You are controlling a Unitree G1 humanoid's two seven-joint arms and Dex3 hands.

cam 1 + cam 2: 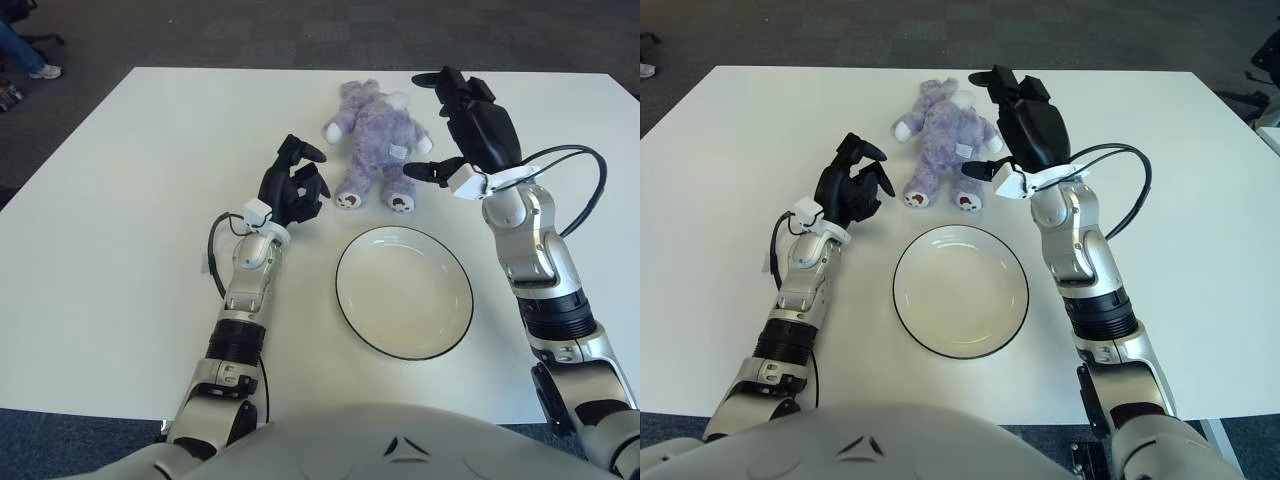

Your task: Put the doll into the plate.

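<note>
White table [120, 250] fills most of both views, grey carpet beyond its far edge. Right arm [535, 270] reaches up from the near right side, a black cable looping off its wrist. Left arm [240, 320] comes up from the near edge, left of centre, also with a cable at the wrist. Plate [404, 291], white with a dark rim, sits toward the near edge around the middle, nothing in it. Doll [375, 140], a purple plush bear, lies toward the far edge at the middle, feet pointing at the plate, apart from it, not in it. Right hand [470, 125] is just right of the doll, fingers spread, thumb pointing at the doll's leg, holding nothing; contact with the doll unclear. Left hand [293, 185] is just left of the doll's feet, fingers loosely curled, empty, not touching the doll.
</note>
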